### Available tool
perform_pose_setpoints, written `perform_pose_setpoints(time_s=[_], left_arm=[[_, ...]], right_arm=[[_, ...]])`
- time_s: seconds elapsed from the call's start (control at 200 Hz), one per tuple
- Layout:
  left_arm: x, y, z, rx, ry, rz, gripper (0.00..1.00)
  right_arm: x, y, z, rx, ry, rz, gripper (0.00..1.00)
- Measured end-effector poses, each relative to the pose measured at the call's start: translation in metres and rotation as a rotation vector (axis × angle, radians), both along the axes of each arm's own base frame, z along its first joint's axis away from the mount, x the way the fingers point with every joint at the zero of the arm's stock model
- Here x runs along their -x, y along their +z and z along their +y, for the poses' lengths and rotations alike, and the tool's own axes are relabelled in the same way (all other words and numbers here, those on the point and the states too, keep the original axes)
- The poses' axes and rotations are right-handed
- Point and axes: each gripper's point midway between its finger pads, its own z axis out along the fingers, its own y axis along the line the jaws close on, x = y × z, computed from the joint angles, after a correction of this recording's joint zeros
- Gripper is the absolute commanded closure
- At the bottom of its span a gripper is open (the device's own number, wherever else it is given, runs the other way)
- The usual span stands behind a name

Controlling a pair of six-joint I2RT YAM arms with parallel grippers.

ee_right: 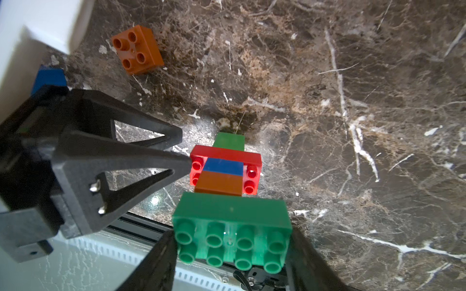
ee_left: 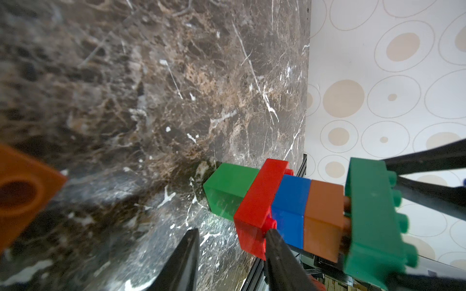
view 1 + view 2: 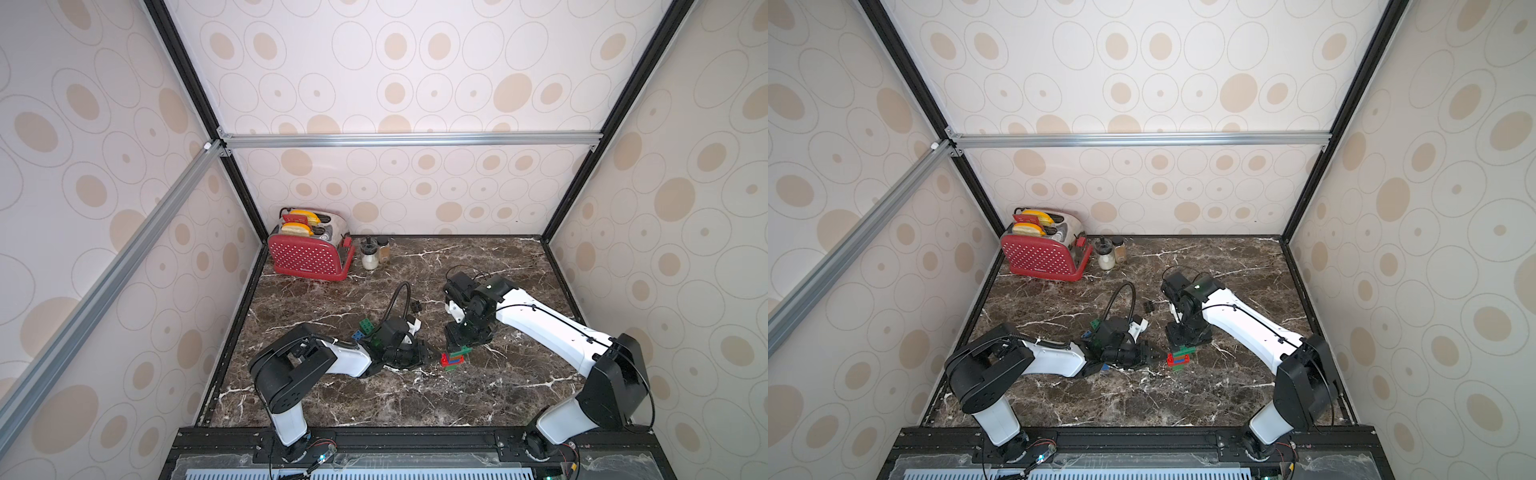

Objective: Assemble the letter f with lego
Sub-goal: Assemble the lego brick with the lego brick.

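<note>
**Clearance.** The right gripper (image 1: 232, 241) reaches down from above and pinches the green oblong brick (image 1: 232, 209) by its two short ends. Directly beneath it stands the lego stack (image 3: 455, 358): a green square base, then the red oblong brick (image 1: 225, 152), then blue, then orange. In the left wrist view, orange studs show in a gap under the held brick, so it is not fully seated.

The left gripper (image 1: 184, 146) lies low beside the stack with its fingers partly open and empty. One fingertip (image 1: 176, 161) touches the red brick's end. Past the stack from this gripper, the bare marble tabletop (image 1: 353, 75) runs to the table edge and the patterned wall. A loose orange square brick (image 1: 137, 49) lies beside the left gripper, apart from the stack.

**Materials.**
- Bricks: glossy plastic with round hollow studs.
- Fingers: matte black, triangular, open-framed.
- Tabletop: dark brown, polished, white-veined.
</note>
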Motion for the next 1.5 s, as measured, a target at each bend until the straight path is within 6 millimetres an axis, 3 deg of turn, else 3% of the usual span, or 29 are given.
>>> perform_pose_setpoints(time_s=[1.502], left_arm=[[0.0006,-0.0022,0.0004,0.019,0.010,0.003,0.56]], right_arm=[[-0.0001,0.0018,-0.0024,0.018,-0.008,0.034,0.40]])
